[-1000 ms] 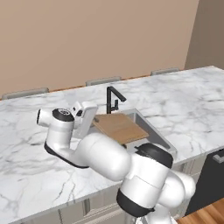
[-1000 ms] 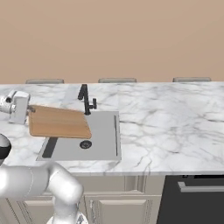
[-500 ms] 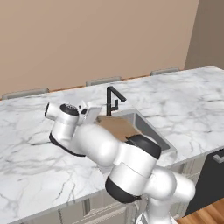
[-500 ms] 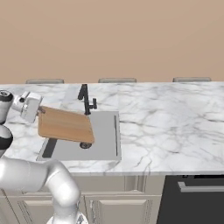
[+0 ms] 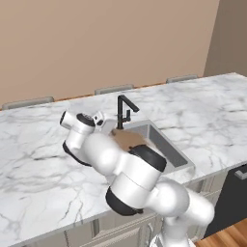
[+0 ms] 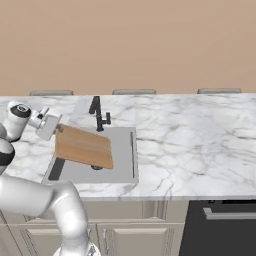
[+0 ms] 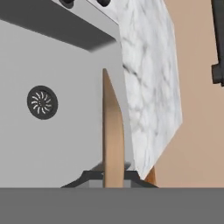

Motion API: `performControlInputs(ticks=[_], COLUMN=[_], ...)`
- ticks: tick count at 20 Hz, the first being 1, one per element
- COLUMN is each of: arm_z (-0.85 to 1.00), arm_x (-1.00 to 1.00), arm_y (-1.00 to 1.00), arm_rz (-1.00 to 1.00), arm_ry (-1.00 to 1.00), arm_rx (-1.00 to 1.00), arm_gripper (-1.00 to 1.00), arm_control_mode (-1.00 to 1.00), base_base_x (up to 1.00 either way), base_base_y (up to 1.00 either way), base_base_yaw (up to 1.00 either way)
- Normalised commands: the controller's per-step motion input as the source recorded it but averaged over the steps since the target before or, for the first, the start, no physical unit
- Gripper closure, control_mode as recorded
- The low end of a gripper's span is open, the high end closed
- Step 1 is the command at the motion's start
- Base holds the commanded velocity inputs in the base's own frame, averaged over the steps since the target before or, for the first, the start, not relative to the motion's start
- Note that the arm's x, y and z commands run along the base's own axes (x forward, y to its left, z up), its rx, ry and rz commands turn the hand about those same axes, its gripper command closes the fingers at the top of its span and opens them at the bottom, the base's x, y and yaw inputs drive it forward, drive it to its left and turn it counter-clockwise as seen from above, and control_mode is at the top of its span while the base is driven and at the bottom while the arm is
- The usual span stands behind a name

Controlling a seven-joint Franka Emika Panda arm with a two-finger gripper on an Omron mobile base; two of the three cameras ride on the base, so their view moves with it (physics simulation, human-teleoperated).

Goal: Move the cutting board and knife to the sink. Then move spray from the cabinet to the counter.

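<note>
Over the sink (image 6: 120,167), clamped edge-on in the gripper (image 6: 56,129): the cutting board (image 6: 83,147). Flat, light-brown wood, rounded corners, tilted above the grey basin beside the black faucet (image 6: 98,114).

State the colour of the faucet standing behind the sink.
Black faucet; clearest in the right base view.
</note>
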Motion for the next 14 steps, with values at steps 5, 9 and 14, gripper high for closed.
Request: performControlInputs(ticks=[5,9,14], arm_z=[-0.37,-0.35,-0.34], arm_x=[0.37,0.37,0.34], arm_y=[-0.20,-0.21,-0.19], arm_rz=[0.00,0.00,0.00], arm_ry=[0.00,0.00,0.00], arm_rx=[0.01,0.00,0.00], arm_gripper=[1.00,1.00,1.00], arm_control_mode=[-1.00,-1.00,-1.00], base_base_x=[0.00,0.00,0.00], base_base_y=[0.00,0.00,0.00], base_base_yaw=[0.00,0.00,0.00])
